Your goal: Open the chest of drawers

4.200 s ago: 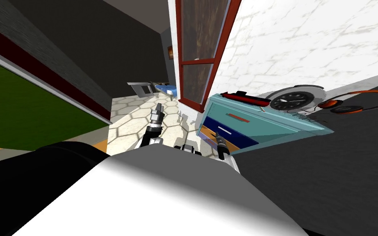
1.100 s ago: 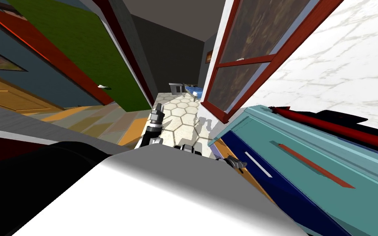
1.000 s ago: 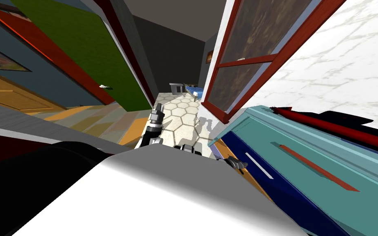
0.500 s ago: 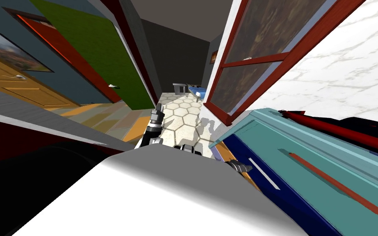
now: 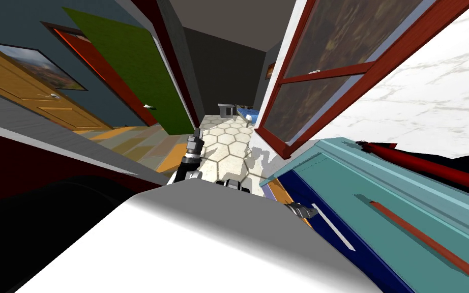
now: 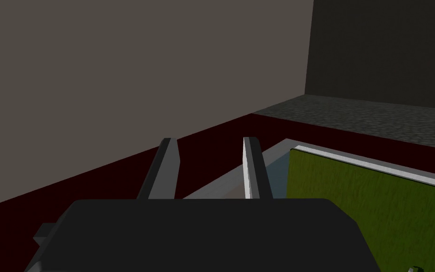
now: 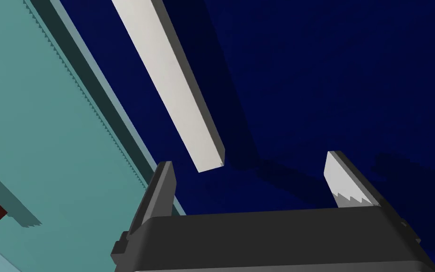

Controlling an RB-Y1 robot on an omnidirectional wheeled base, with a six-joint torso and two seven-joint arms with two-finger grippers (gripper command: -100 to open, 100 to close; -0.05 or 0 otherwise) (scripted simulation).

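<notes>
Hovering at the chest of drawers [image 5: 381,178], my right gripper [image 7: 254,182] is spread wide, facing the navy drawer [image 7: 330,71] and gripping nothing. The white handle [image 7: 174,80] ends between its fingers, nearer the one beside the teal drawer [image 7: 46,132]. My left gripper [image 6: 209,158] hangs well away from the chest, fingers drawn close together and empty.

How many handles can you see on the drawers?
2: a red handle on the teal drawer, a white handle on the blue drawer near the right gripper. The orange drawer's handle may be hidden.
</notes>
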